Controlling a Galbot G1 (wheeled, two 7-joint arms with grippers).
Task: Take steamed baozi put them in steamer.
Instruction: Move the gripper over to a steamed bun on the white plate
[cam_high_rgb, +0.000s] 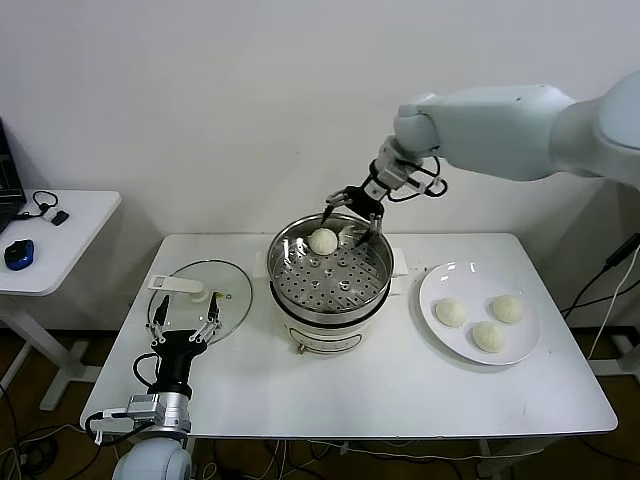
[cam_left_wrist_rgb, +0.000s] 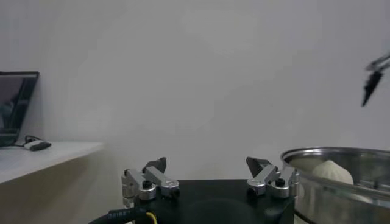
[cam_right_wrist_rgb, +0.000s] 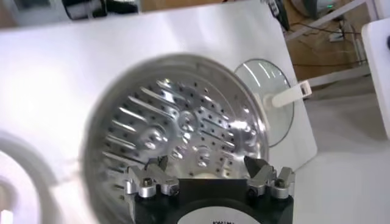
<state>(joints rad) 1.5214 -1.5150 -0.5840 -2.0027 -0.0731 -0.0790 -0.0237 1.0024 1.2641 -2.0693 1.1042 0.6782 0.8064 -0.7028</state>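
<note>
One pale domed baozi (cam_high_rgb: 323, 240) lies on steamer (cam_high_rgb: 330, 285) tray; right gripper (cam_high_rgb: 352, 213) above it, fingers wide, empty; left gripper (cam_high_rgb: 186, 322) parked, wide.

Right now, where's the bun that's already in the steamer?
In the head view, one steamed baozi sits on the steamer's perforated floor near its far rim, just below the open right tool.

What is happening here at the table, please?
The robot is moving steamed baozi into the steamer. One baozi already lies on the perforated tray at the back of the pot. The right gripper hovers open just above it, holding nothing. Three more baozi wait on the white plate to the robot's right. The left gripper rests open near the glass lid, idle.
</note>
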